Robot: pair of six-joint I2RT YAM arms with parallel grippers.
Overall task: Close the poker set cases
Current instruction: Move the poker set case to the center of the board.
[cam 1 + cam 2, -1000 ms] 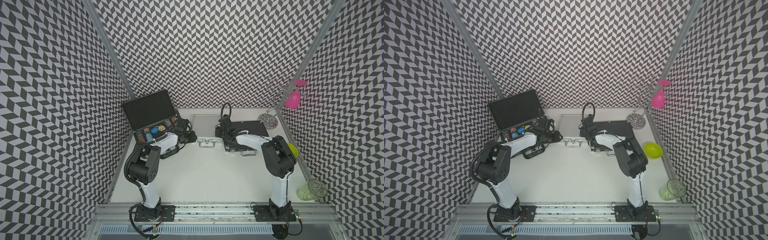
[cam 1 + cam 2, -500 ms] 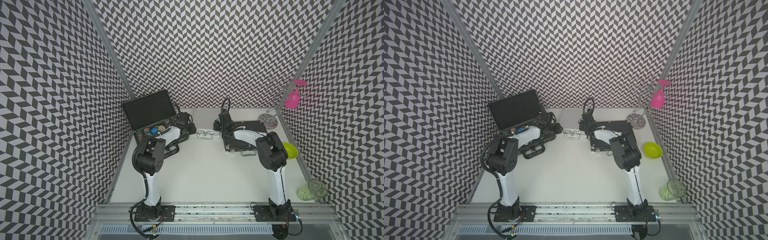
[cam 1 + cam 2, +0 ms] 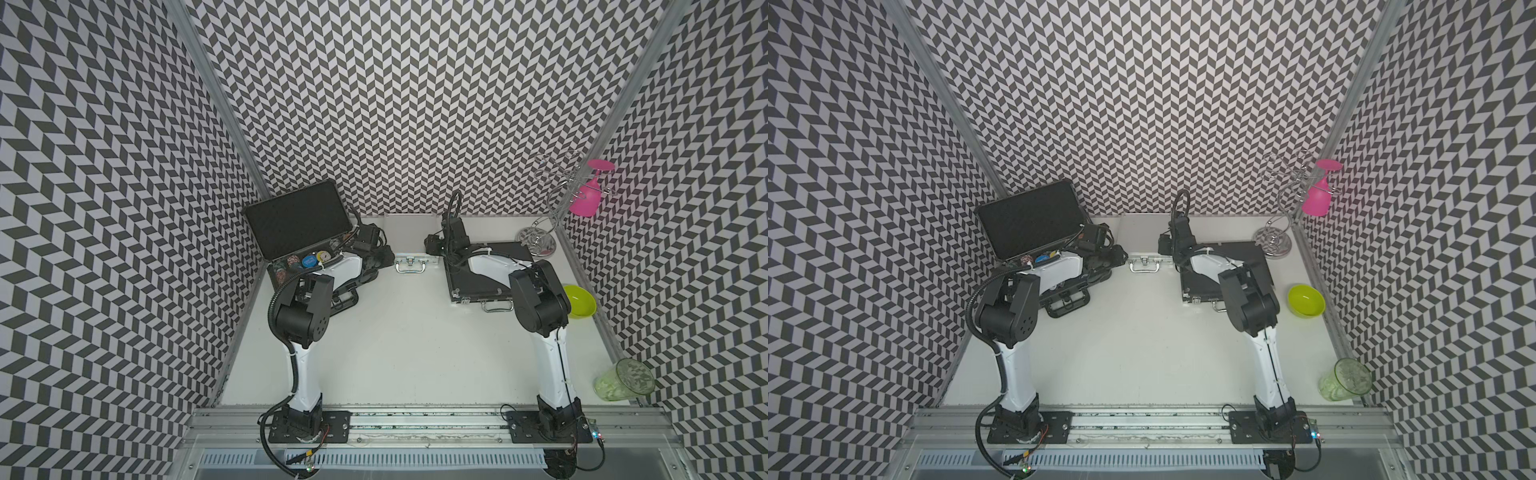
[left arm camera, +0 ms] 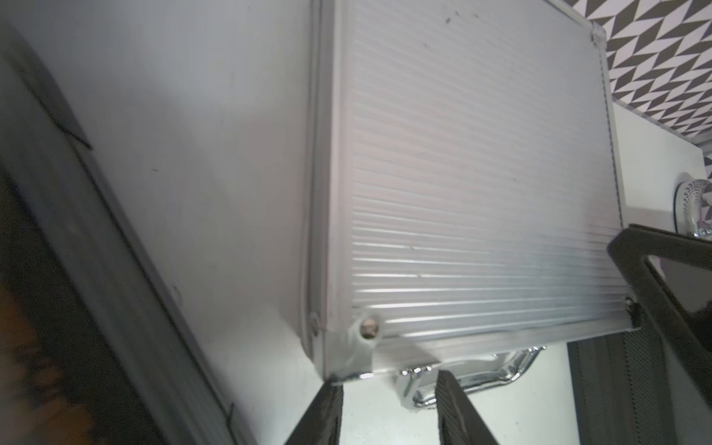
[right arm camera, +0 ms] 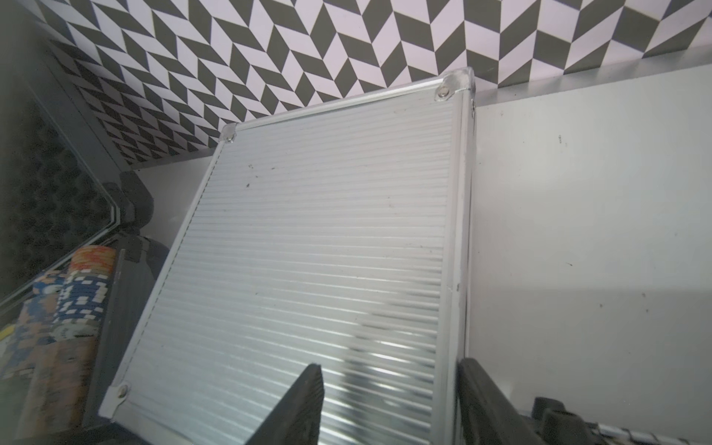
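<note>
At the back of the worktop (image 3: 407, 340), close to the patterned wall (image 3: 415, 124), the silver case (image 3: 409, 235) lies flat with its lid down, and I take it as the landmark. On its left-arm side stands the large black case (image 3: 299, 222), with its lid upright and its chips (image 3: 309, 261) showing. On its right-arm side lies the medium black case (image 3: 473, 286), which looks closed. The left jaws are parted beside the front corner of the silver case, near its chrome handle (image 4: 474, 379), and hold nothing. The right jaws are also parted, above the lid edge on the opposite side, and grasp nothing. I judge that the silver case is nearly finished and only the large black one remains. To do this well, both pairs of jaws should rise clear of the silver lid without dragging it. Then the left arm (image 3: 351, 266), which lies across the open case, must leave before the tall lid is lowered slowly along its hinge. One blue chip carries print too small to read, and I can read no brand on any case.
</note>
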